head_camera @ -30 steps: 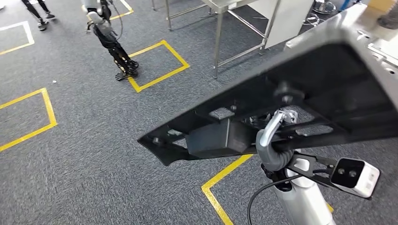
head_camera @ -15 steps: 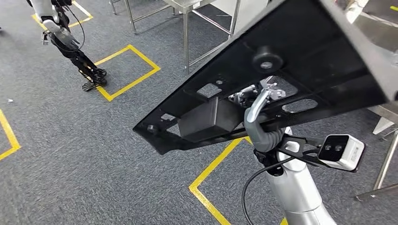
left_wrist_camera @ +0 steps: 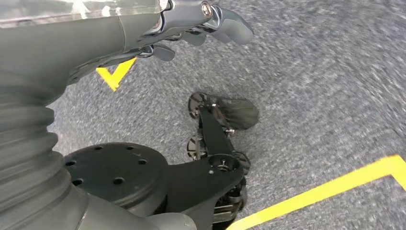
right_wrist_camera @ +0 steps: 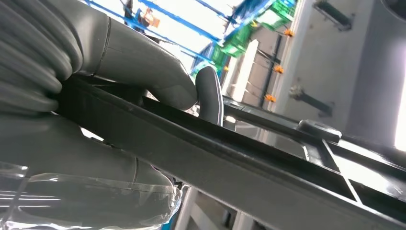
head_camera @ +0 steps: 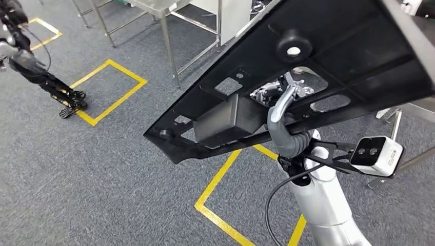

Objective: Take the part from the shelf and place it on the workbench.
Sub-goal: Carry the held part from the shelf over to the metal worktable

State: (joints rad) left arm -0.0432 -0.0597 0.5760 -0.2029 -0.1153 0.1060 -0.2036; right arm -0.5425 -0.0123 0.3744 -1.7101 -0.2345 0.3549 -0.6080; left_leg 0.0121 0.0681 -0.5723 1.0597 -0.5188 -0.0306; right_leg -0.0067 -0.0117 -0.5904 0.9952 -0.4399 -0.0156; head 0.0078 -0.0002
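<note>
While the right hand (head_camera: 287, 110) clamps a rib of the black part (head_camera: 328, 77), thumb (right_wrist_camera: 143, 67) over the bar and fingers under it, the part rides high above the grey carpet (head_camera: 92, 169), so the pickup from the shelf looks done and the set-down remains. Its long axis slants from the pointed tip, low and toward the robot's left, up toward the right. A steel workbench (head_camera: 159, 10) stands ahead. The left hand (left_wrist_camera: 191, 24) hangs with fingers loosely curled, holding nothing.
</note>
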